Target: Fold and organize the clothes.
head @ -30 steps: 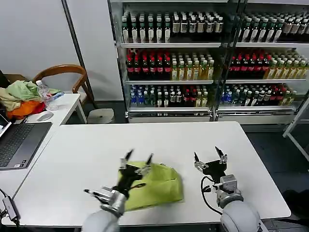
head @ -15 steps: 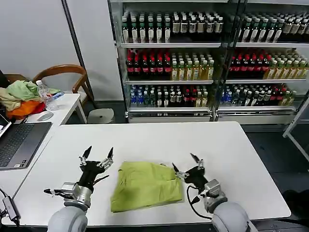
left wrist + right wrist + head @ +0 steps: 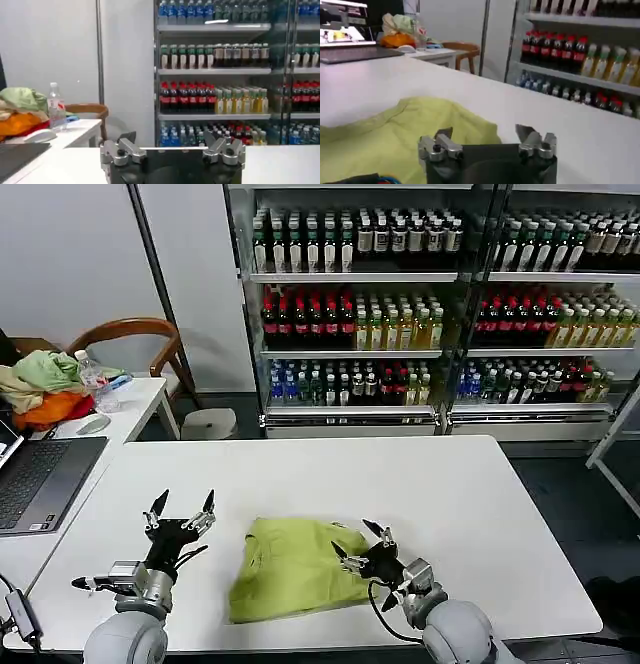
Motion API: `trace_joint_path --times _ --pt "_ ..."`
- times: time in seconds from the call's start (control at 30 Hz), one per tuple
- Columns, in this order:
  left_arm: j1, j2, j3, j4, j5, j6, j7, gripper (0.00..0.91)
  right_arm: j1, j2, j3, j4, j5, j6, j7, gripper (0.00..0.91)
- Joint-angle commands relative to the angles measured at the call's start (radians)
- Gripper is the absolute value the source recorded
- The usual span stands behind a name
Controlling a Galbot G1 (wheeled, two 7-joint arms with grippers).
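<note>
The clothes, a lime yellow-green T-shirt, lie folded into a rough rectangle on the white table, near its front edge. My left gripper stands open above bare table, a short way left of the shirt, with nothing between its fingers. In the left wrist view that gripper faces the drinks shelves. My right gripper is open at the shirt's right edge, pointing left over the cloth. In the right wrist view the shirt lies just past the open right gripper.
A side table on the left carries a laptop, a heap of pale green and orange garments and a water bottle. A wooden chair stands behind it. Shelves of bottles line the back.
My left gripper has swung left off the shirt onto bare table. My right gripper has moved left and down to the shirt's right edge. The shirt lies as it did before.
</note>
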Motion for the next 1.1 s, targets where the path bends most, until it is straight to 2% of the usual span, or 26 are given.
trace_joint_path --times 0.03,0.13,0.47,0.57,0.63,0.77,0.9,0.97,1.07,1.1 --pt "0.009 0.007 -0.023 0.004 -0.006 0.004 -0.011 0.907 0.023 0.009 0.006 -0.037 0.149 -0.046 0.007 0.000" --pt "0.011 0.007 -0.022 0.008 -0.006 0.003 -0.018 0.907 0.026 0.013 0.017 -0.042 0.191 -0.054 0.019 0.000" --pt "0.019 0.002 -0.012 0.011 -0.004 0.000 -0.027 0.907 0.078 0.046 0.037 -0.072 0.346 -0.156 0.070 0.000" --pt "0.023 -0.001 -0.012 0.009 -0.003 -0.001 -0.028 0.907 0.094 0.056 0.045 -0.077 0.432 -0.227 0.130 0.000" --pt "0.025 -0.002 -0.008 0.009 0.000 -0.001 -0.028 0.907 0.101 0.060 0.048 -0.079 0.466 -0.230 0.155 0.000" --pt "0.022 -0.004 -0.003 0.013 0.005 -0.001 -0.028 0.907 0.127 0.059 0.061 -0.111 0.454 -0.231 0.166 0.000" --pt "0.019 -0.006 0.001 0.015 0.008 0.000 -0.028 0.907 0.165 0.045 0.064 -0.158 0.427 -0.230 0.141 0.000" --pt "0.017 -0.007 0.005 0.016 0.010 0.000 -0.028 0.907 0.204 0.037 0.064 -0.206 0.403 -0.230 0.107 0.000" --pt "0.016 -0.010 0.007 0.017 0.012 0.000 -0.027 0.907 0.250 0.019 0.059 -0.245 0.313 -0.229 -0.008 0.000" --pt "0.016 -0.010 0.007 0.017 0.013 0.000 -0.027 0.907 0.258 0.017 0.059 -0.251 0.306 -0.228 -0.017 0.000"
